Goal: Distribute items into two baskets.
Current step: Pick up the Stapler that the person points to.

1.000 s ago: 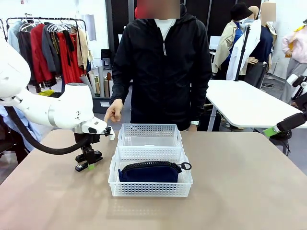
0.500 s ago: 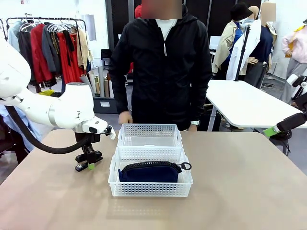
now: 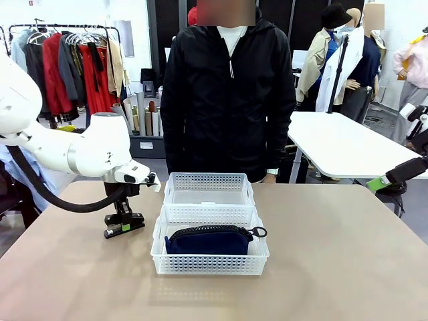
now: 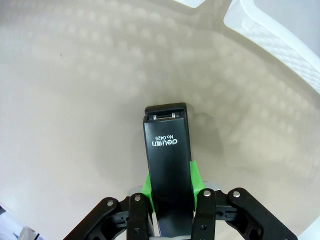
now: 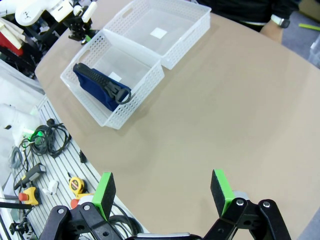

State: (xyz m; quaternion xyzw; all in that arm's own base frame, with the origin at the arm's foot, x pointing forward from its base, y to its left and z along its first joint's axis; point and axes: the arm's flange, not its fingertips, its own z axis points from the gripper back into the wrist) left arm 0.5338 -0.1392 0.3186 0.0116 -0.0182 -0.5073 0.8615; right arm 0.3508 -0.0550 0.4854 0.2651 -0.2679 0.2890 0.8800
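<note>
**Stapler clamped, lift pending**

Left gripper (image 3: 123, 225) clamped on the small black desk stapler (image 4: 167, 155), seemingly around its middle; white lattice plastic basket (image 3: 208, 180) with a navy pouch just beside it. Risk: a loose hold lets the stapler pivot or slip out.

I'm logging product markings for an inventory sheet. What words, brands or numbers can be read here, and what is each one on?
"deli": on top of the black stapler, upside down in the left wrist view.
"No.0425": on the same stapler, right next to the brand.
White sticker on the floor of the empty basket: too small to read.
</note>
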